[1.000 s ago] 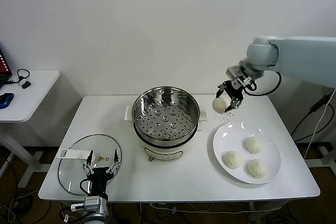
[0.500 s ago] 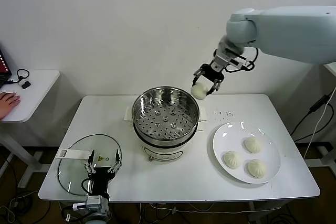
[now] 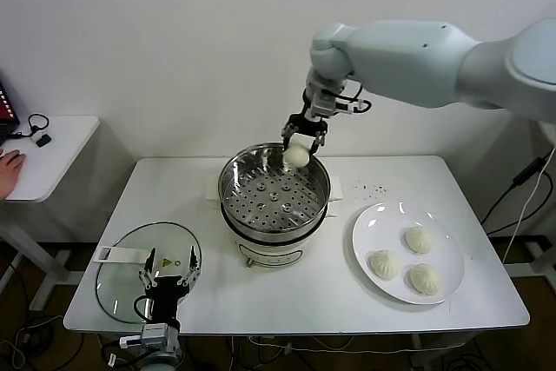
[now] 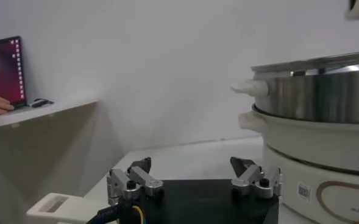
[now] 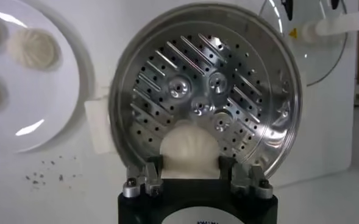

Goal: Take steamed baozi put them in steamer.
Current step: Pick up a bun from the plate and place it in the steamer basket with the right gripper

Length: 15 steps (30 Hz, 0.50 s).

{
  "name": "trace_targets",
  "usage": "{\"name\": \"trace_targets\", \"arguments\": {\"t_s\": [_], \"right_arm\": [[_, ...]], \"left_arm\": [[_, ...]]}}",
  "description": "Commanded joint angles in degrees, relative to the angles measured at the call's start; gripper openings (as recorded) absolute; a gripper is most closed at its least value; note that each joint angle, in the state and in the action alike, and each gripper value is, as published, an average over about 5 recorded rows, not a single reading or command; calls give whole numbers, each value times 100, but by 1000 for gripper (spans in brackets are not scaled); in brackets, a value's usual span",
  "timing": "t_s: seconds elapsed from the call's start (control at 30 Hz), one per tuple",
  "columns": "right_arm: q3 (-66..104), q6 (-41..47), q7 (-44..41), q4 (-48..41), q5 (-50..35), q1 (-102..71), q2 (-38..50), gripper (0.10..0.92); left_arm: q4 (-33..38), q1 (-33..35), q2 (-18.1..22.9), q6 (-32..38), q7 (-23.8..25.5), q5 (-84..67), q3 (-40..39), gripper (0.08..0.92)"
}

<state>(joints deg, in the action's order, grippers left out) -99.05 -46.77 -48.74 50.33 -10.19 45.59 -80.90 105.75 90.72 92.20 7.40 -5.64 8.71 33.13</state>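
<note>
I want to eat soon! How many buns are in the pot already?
None yet: the steamer tray is bare. The right end effector holds the first bun above its far rim. Three buns wait on the plate. The left end effector idles open near the lid.

No legible text anywhere. Steamer [image 4: 325, 152] base has a small square code sticker [image 4: 303, 192], too small to make out. Yellow triangular warning sign [image 3: 166, 261] sits on the glass lid; symbol not legible. Laptop screen [image 4: 3, 68] content unreadable.
</note>
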Motion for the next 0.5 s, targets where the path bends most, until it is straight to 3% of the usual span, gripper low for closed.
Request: {"name": "trace_targets", "arguments": {"t_s": [0.03, 0.5], "right_arm": [[341, -323, 68, -1092, 511, -879, -618, 619], [483, -323, 55, -1876, 584, -1482, -1097, 619]], "left_arm": [[-33, -10, 280, 11, -1, -7, 5, 823], [-92, -51, 280, 19, -1, -22, 12, 823]]}}
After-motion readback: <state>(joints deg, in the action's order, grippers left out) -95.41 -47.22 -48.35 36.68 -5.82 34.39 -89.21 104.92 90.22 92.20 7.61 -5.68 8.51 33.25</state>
